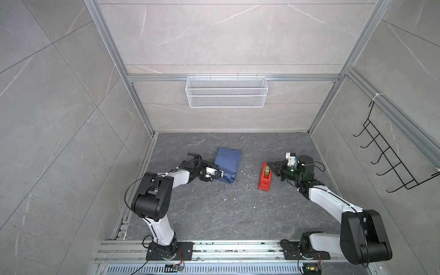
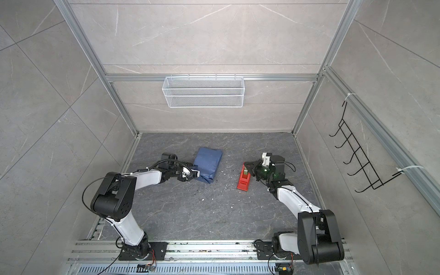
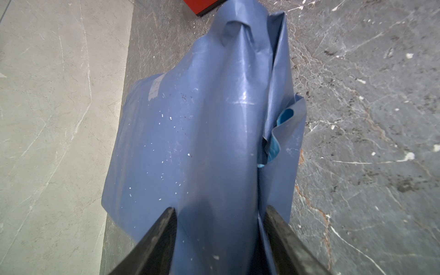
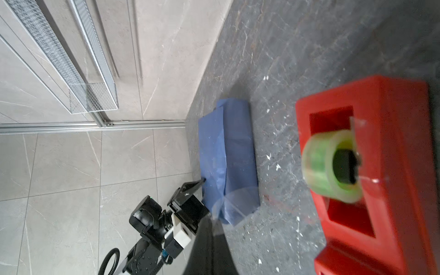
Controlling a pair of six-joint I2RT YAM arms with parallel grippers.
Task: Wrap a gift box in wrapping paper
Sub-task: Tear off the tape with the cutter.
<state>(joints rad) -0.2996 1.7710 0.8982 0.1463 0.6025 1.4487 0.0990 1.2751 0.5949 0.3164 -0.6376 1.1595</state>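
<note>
Wrapping looked well past halfway. The wrapping paper [image 1: 227, 166] was folded round the gift box, which was hidden inside. The parcel lay on the desk [image 1: 214, 214] at about 12 o'clock from its centre, dark face outward.

The left gripper [image 1: 220, 175] sat at the parcel's 7 o'clock end. Its fingers [image 3: 166, 228] stood apart on either side of the raised ridge and appeared clamped on the paper there, pinning the fold.

One side flap [image 3: 281, 128] gaped loose, with the lighter face showing in the left wrist view. I could not tell whether any seam was taped.

The red tape dispenser [image 1: 265, 178] stood at roughly 2 o'clock from the desk centre. The right gripper [image 1: 269, 163] hung over its 12 o'clock end, fingers together. A clear tape strip [image 4: 235, 202] seemed pinched at their tip, near the roll [image 4: 331, 164].

By my reading, what remained was carrying that strip across, sticking down the overlap, then folding and taping the ends.
</note>
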